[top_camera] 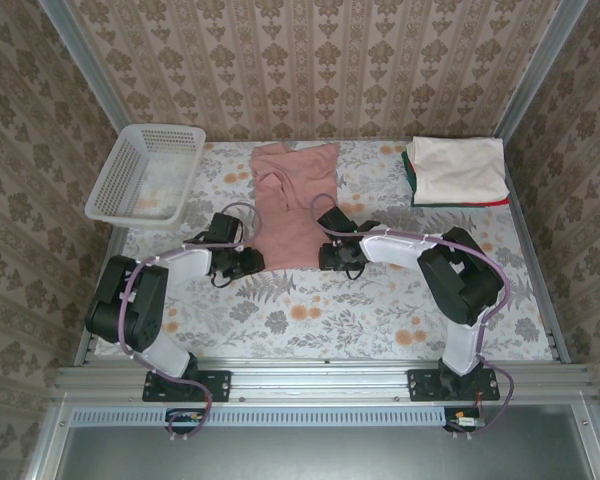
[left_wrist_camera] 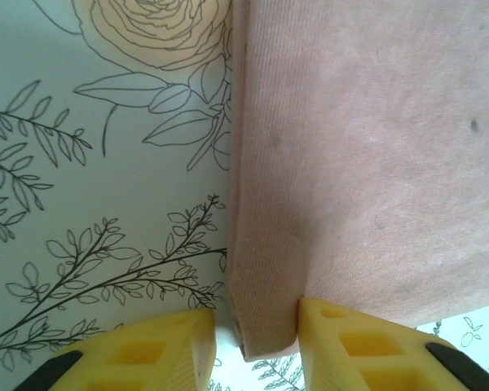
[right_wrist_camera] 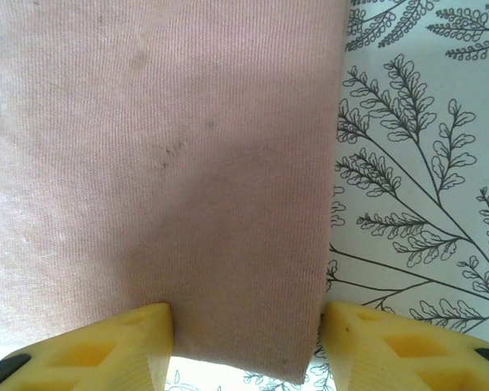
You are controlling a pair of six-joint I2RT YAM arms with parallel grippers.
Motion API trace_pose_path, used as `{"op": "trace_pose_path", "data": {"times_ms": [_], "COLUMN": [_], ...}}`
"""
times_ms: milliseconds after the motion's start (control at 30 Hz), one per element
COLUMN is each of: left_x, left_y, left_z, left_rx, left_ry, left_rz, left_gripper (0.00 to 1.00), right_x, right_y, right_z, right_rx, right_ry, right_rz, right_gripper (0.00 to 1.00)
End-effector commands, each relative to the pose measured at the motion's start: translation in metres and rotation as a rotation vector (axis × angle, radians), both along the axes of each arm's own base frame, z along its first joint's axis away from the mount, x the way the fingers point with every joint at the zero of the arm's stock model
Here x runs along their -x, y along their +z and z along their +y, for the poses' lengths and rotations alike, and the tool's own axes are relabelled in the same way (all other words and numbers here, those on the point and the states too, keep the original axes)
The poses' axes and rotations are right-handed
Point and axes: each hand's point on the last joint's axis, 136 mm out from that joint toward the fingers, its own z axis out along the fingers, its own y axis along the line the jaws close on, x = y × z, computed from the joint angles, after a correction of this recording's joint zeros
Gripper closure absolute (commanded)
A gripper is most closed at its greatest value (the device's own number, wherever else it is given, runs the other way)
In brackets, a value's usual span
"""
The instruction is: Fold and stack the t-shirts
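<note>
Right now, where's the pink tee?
Top view: the pink tee lies mid-table, between the white basket at back left and the folded stack at back right. Its near corners sit between the jaws of the left tool and right tool.

The pink tee [top_camera: 292, 205] is soft, matt knit cloth. Between the fingers [left_wrist_camera: 354, 346] of the left hand [left_wrist_camera: 257, 346] its fine ribbing shows, flecked with a few dark specks. Those fingers are matt yellow plastic, moulded with hollow cells, and the right hand [right_wrist_camera: 246, 346] has the same. Beside each hand the tabletop [top_camera: 380, 310] has a smooth printed floral cover with a faint sheen. Well beyond the left hand, the basket [top_camera: 145, 175] is white lattice plastic. Well beyond the right hand, the folded tees [top_camera: 457, 170] are matt cloth. The arm shells [top_camera: 400, 243] are smooth black and white plastic. The rail [top_camera: 320, 378] behind both hands is dull metal.
</note>
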Motion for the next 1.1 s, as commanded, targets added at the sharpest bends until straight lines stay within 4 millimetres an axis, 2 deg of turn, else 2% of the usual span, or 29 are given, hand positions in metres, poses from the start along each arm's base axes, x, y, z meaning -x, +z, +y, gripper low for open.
{"op": "trace_pose_path", "data": {"times_ms": [0, 133, 300, 433, 500, 533, 633, 700, 733, 800, 933, 1067], "left_x": [-0.006, -0.011, -0.016, -0.014, -0.009, -0.005, 0.015, 0.034, 0.049, 0.07, 0.103, 0.113], "left_y": [-0.01, -0.006, -0.001, 0.014, 0.022, 0.025, 0.035, 0.038, 0.041, 0.043, 0.062, 0.098], "left_z": [-0.031, -0.041, -0.049, -0.047, -0.044, -0.042, -0.036, -0.027, -0.029, -0.018, -0.006, 0.002], "left_rx": [0.078, 0.091, 0.122, 0.133, 0.125, 0.119, 0.122, 0.13, 0.129, 0.103, 0.088, 0.107], "left_ry": [-0.072, -0.092, -0.102, -0.097, -0.092, -0.095, -0.097, -0.08, -0.1, -0.08, -0.059, -0.041], "left_rz": [-0.015, -0.027, -0.037, -0.069, -0.067, -0.068, -0.072, -0.063, -0.062, -0.053, -0.094, -0.179], "left_gripper": [0.66, 0.68, 0.83, 1.0, 1.0, 1.0, 1.0, 1.0, 1.0, 1.0, 1.0, 1.0], "right_x": [0.002, -0.002, -0.004, -0.001, 0.003, 0.007, 0.027, 0.044, 0.054, 0.073, 0.109, 0.122], "right_y": [-0.015, -0.018, -0.014, 0.004, 0.01, 0.012, 0.016, 0.02, 0.023, 0.029, 0.043, 0.087], "right_z": [-0.01, -0.002, 0.001, -0.003, -0.007, -0.008, -0.014, -0.019, -0.021, -0.027, -0.034, -0.036], "right_rx": [0.041, 0.02, 0.003, -0.011, -0.015, -0.021, -0.03, -0.019, -0.013, -0.007, -0.019, -0.072], "right_ry": [-0.018, -0.007, -0.011, -0.018, -0.022, -0.015, -0.008, -0.003, -0.001, -0.004, -0.001, 0.006], "right_rz": [0.037, 0.045, 0.039, 0.0, -0.013, -0.012, -0.003, -0.003, -0.003, -0.003, -0.006, -0.07], "right_gripper": [0.45, 0.5, 0.69, 0.9, 0.97, 1.0, 1.0, 1.0, 1.0, 1.0, 1.0, 1.0]}}
